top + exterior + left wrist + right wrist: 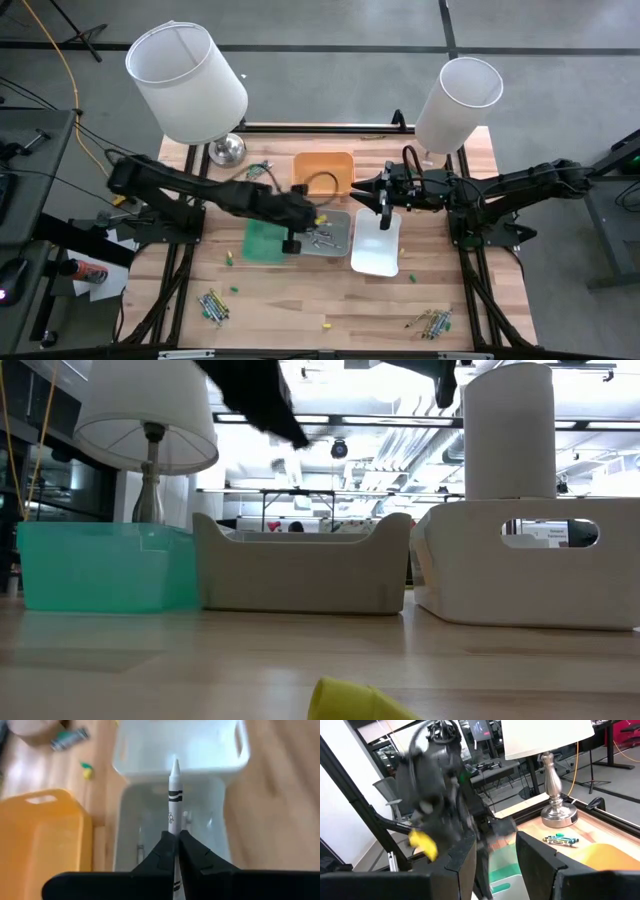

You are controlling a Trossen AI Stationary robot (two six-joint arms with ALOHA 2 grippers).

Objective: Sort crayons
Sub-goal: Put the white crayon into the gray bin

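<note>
My left gripper [305, 222] hangs over the grey tray [335, 240], shut on a grey-white crayon [173, 795]. Several crayons [322, 238] lie in that tray. The green tray [262, 242] is on its left, the white tray [377, 250] on its right and the orange tray [323, 170] behind it. My right gripper [495, 857] is open and holds nothing; it stays above the white tray's far end [385, 205]. Crayon heaps lie near left [213, 305], near right [432, 320] and at the far side [262, 168]. My left gripper pinches the crayon near its middle between its two fingertips [162, 851]. The crayon lies along the fingers, and its pointed end [175, 764] sticks out ahead of them. It slants down toward the table's right and is lifted clear above the grey tray [135, 835].
Two white-shaded lamps stand at the far corners [190, 85] [458, 100]. Single crayons lie loose on the wood [228, 260] [323, 325] [410, 276]. In the low view, a yellow crayon [350, 702] lies close in front of the three trays.
</note>
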